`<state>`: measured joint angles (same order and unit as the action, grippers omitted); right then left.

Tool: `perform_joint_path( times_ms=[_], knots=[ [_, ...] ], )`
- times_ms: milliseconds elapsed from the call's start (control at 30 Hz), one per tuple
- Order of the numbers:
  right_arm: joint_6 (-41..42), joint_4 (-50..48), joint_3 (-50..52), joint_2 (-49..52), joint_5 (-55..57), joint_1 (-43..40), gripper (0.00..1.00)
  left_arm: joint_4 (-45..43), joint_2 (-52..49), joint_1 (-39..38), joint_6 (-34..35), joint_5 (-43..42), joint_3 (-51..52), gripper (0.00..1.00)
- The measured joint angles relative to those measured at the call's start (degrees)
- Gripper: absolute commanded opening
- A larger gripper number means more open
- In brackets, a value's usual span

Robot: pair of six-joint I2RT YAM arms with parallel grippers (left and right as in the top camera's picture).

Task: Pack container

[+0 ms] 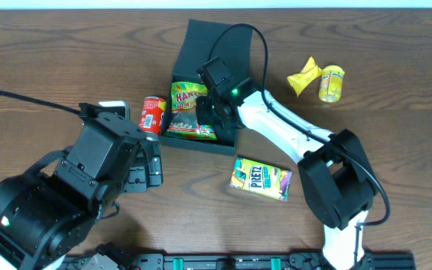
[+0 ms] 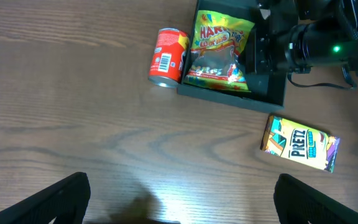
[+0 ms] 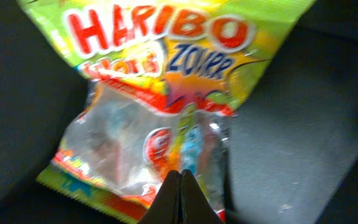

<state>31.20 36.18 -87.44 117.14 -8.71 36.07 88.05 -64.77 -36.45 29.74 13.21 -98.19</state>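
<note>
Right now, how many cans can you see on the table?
2. A red can lies just beside the box's left wall; a yellow can lies far right, next to a yellow packet. The right arm covers part of the box, so another may be hidden.

Haribo bag (image 3: 160, 106) blurred and cropped at top in right wrist view; overhead, right arm (image 1: 276, 120) hides the container's (image 1: 201, 45) right half.

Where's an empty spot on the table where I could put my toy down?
Big bare wood on the table left of the container, above the red can. More at the far right, past the yellow can. A smaller gap lies between the Pretz box and the left arm. It's crowded at the container: Haribo bag, can and right arm.
</note>
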Motion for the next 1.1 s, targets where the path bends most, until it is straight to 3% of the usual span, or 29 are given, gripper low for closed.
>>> perform_joint_path(
  times_ms=[1100],
  knots=[
    [0.0, -5.3, 0.1, 5.2, -4.2, 0.3, 0.02, 0.0, 0.0, 0.0, 0.0, 0.0, 0.0, 0.95]
  ],
)
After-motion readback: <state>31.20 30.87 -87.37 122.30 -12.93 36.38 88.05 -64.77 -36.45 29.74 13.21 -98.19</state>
